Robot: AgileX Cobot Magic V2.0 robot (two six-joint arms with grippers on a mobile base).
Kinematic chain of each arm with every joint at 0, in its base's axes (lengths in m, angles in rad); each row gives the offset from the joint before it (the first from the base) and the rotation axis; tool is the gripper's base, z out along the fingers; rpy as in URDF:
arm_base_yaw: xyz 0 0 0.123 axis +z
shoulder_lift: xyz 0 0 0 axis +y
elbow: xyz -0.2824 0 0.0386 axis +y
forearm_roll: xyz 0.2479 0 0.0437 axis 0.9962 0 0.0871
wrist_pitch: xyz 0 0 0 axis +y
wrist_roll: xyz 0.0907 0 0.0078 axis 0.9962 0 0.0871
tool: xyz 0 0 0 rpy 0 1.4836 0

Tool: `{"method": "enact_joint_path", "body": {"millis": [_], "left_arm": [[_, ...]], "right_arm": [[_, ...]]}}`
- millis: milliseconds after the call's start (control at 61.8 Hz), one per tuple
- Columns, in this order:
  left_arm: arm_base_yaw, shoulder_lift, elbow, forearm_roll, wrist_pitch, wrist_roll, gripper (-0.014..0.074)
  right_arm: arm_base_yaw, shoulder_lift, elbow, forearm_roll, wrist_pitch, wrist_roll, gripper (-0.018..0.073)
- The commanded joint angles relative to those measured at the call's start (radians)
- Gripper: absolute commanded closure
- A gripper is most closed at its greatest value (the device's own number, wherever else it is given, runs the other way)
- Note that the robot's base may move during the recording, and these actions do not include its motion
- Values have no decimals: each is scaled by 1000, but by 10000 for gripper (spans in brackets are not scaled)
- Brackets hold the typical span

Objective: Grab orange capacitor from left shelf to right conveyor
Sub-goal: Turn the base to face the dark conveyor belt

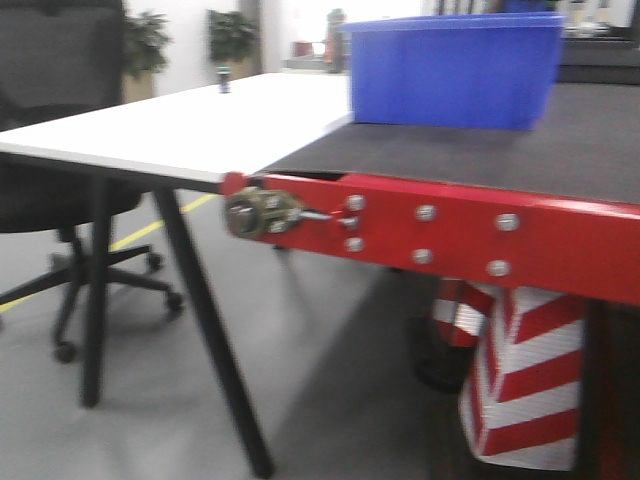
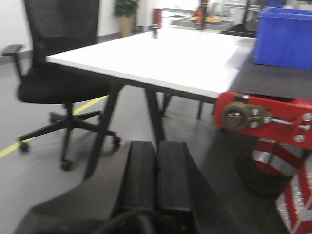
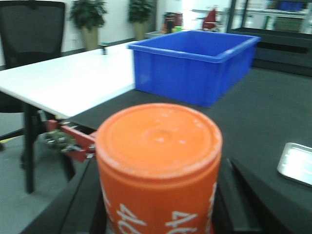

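Evidently the carry is still under way: the right gripper (image 3: 160, 197) clamps the orange capacitor (image 3: 158, 161) upright, lower centre of the right wrist view, short of the right conveyor (image 3: 263, 109); its base is hidden. Next: keep moving until squarely in front of the conveyor, still holding the capacitor. Open belt lies between blue bin (image 3: 195, 63), upper centre, and silver tray (image 3: 297, 163), right edge; the red frame edge (image 3: 74, 139) sits lower left. The left gripper (image 2: 156, 178) is clenched, empty.

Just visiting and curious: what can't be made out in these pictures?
The orange capacitor: lower part cut off by the right wrist view's bottom edge.
Silver tray: cut by that view's right edge.
Small dark object on the white table: too small, blurred in every view.
Left shelf: in no view.
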Motion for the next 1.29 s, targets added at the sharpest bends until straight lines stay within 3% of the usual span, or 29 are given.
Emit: {"method": "enact_joint_path", "body": {"millis": [0,291,809,1019,1277], "left_arm": [[-2,-11,-5,-2,-90,-2,723],[63,-11,-5,-2,-90,-2,723],[63,-11,-5,-2,-90,-2,723],[25,-11,-5,-2,-90,-2,723],[23,-11,-5,-2,-90,-2,723]], "right_arm": [[-5,14,-33,-8,-96,-7,463],[-5,14,-33,-8,-96,-7,463],[-5,14,-33,-8,-96,-7,463],[-5,14,-33,-8,-96,-7,463],[-5,14,-33,-8,-96,-7,463]]}}
